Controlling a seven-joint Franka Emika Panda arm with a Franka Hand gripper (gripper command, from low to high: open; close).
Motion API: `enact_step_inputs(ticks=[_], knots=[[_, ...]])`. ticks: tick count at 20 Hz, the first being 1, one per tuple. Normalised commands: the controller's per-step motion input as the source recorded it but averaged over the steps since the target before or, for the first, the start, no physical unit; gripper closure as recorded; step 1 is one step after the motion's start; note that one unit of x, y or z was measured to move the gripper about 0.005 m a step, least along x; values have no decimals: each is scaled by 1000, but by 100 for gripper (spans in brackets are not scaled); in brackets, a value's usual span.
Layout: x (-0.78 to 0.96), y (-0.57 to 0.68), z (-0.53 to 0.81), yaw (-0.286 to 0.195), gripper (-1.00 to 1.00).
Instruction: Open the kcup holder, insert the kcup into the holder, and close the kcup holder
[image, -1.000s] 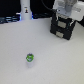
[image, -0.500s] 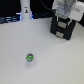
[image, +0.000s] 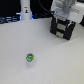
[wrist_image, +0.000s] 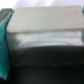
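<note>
Hovering at the upper right of the exterior view, the claw (image: 64, 20) sat right over the black kcup holder (image: 62, 29), but I honestly couldn't tell whether it was apart or together. The kcup (image: 30, 57) was well apart from it, lower left of centre on the white worktop (image: 55, 62). Wrist view was a blurry close-up of the holder.

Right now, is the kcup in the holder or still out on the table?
Out. The kcup sits alone on the white table, well apart from the kcup holder.
</note>
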Motion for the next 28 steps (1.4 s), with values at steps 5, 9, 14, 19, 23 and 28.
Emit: enact_step_inputs(ticks=[5, 9, 14, 19, 23, 28], knots=[[953, -200, 110, -78, 100], [955, -222, 144, -82, 100], [951, -240, 168, -81, 100], [946, -238, 176, -65, 100], [907, -281, 173, -77, 100], [872, -345, 165, -75, 100]])
